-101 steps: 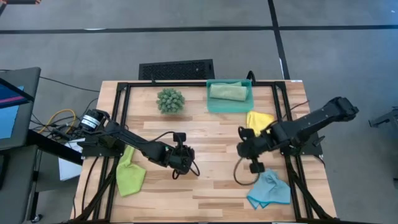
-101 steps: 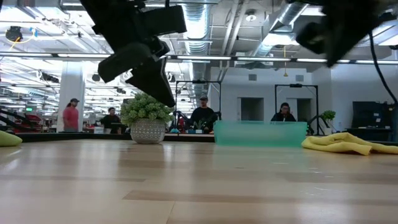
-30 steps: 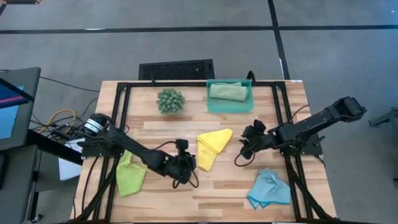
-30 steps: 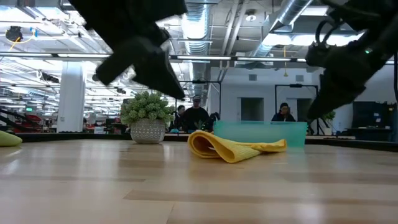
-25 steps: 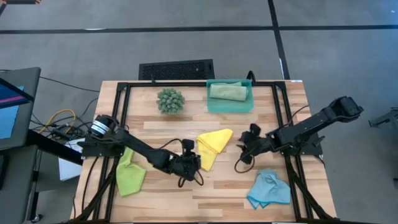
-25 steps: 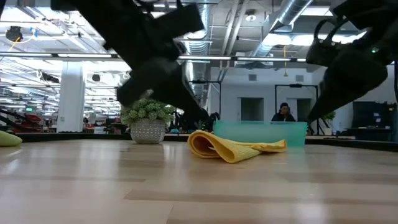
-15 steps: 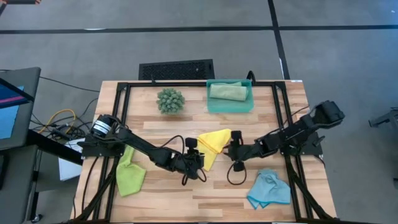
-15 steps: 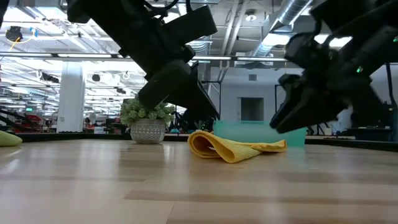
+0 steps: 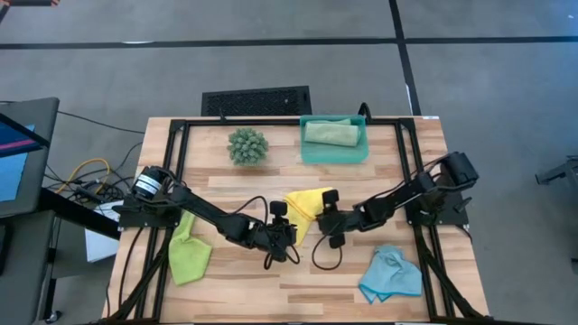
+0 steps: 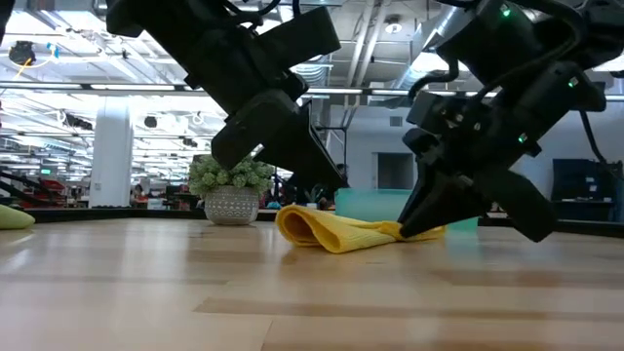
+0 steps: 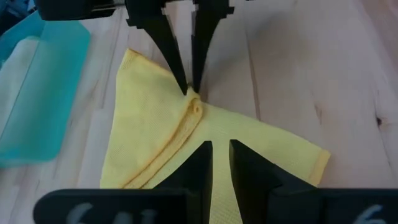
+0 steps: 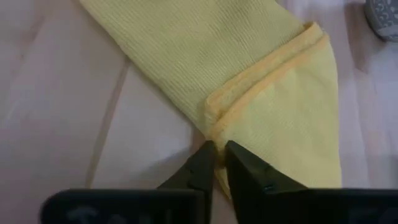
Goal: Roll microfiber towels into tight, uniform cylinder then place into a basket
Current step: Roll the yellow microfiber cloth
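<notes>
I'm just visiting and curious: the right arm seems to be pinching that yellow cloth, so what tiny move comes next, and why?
Probably lift and draw the pinched edge away to spread the yellow towel flat: it lies folded, gripped by the right gripper only, and nothing is rolled yet.

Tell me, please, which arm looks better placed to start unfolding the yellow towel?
Probably the right: the right gripper pinches a folded corner of the yellow towel, while the left gripper sits over its opposite edge, gripping nothing visible.

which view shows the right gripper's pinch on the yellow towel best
The right wrist view: the right gripper pinches the yellow microfiber towel at its folded edge. The left wrist view shows it farther off; in the high view the arm hides it.
</notes>
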You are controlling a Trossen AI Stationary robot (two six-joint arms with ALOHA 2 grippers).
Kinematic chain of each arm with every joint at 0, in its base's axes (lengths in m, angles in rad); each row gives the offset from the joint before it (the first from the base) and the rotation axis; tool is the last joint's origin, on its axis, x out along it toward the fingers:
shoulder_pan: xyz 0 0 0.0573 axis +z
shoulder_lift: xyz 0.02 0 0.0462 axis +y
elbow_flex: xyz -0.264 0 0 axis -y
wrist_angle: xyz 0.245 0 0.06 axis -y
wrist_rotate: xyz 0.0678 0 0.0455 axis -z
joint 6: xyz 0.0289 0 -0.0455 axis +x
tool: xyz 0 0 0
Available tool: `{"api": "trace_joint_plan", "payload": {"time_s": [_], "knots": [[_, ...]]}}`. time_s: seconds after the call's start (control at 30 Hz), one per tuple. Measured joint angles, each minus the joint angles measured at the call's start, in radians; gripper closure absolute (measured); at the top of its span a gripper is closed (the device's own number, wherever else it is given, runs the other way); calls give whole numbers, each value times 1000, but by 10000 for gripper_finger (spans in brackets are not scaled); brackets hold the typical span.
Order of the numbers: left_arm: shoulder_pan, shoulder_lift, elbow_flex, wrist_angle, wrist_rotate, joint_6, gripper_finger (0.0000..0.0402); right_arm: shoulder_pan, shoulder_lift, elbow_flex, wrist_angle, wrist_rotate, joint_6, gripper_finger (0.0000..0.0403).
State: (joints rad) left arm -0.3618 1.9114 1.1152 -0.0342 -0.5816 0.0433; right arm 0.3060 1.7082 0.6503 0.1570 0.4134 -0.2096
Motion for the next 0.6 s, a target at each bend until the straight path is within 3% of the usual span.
{"api": "trace_joint_plan", "payload": {"time_s": [0.13, 0.3, 0.6], "knots": [[0, 0, 0, 9, 0, 11, 354, 12, -58, 5, -19, 0, 0, 394], [-9, 0, 0, 90, 0, 132, 344, 46, -155, 5, -28, 0, 50, 379], [-11, 0, 0, 232, -25, 209, 265, 133, -265, 5, -31, -25, 81, 397]]}}
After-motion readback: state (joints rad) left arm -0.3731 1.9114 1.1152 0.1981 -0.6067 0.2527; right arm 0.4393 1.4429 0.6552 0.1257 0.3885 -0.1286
